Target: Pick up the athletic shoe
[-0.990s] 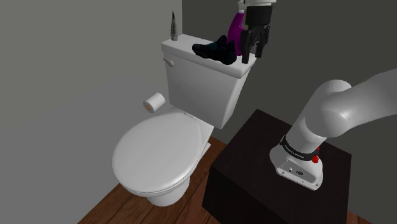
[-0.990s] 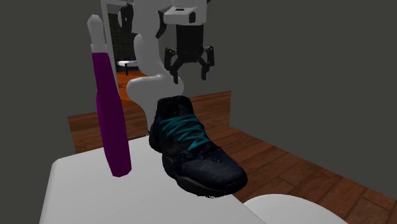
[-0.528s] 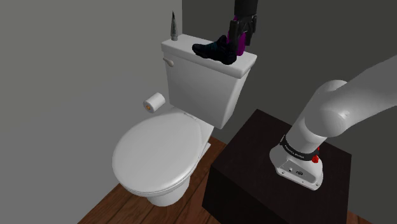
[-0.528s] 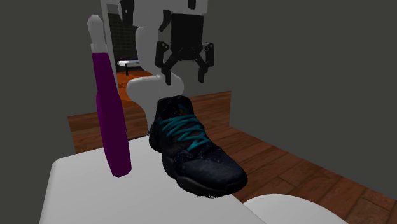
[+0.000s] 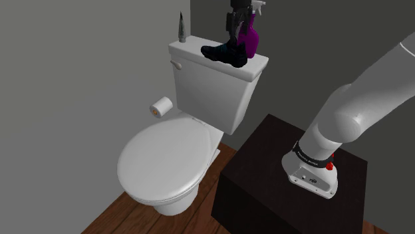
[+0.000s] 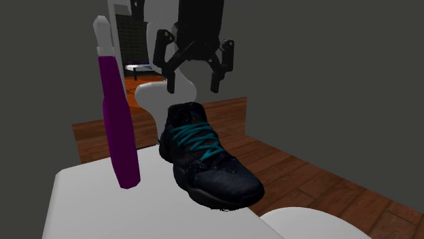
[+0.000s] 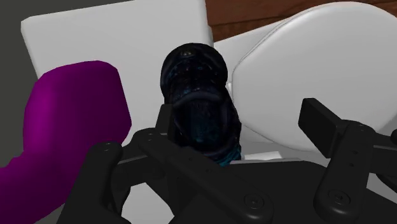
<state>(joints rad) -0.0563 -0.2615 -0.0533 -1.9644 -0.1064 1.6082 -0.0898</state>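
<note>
Toilet roll (image 5: 161, 105): it sits on the wall by the tank, low at the shoulder view's left, well apart from the work.
Pointed dark object (image 5: 180, 26): it stands upright at the tank lid's left end, clear of the approach.
Tank lid (image 5: 193, 54): this flat white surface carries the task's thing, so the arm has to reach high over it.
Athletic shoe (image 5: 225, 53): dark with teal laces, it rests sole-down on the tank lid. Its toe points toward the shoulder view's left and its heel toward the bottle.
Gripper (image 6: 193, 78): it is released, with the fingers spread wide, and hangs above the shoe's heel end, touching nothing. In the wrist view the shoe (image 7: 198, 89) runs lengthwise between the fingers, so the spread looks meant to straddle its width.
Purple bottle (image 5: 251, 41): it stands upright just beside the shoe's heel. One finger will likely have to pass between bottle and shoe, and could knock the bottle.
Stand (image 5: 286, 179): this dark box at the lower right holds the arm's base.
</note>
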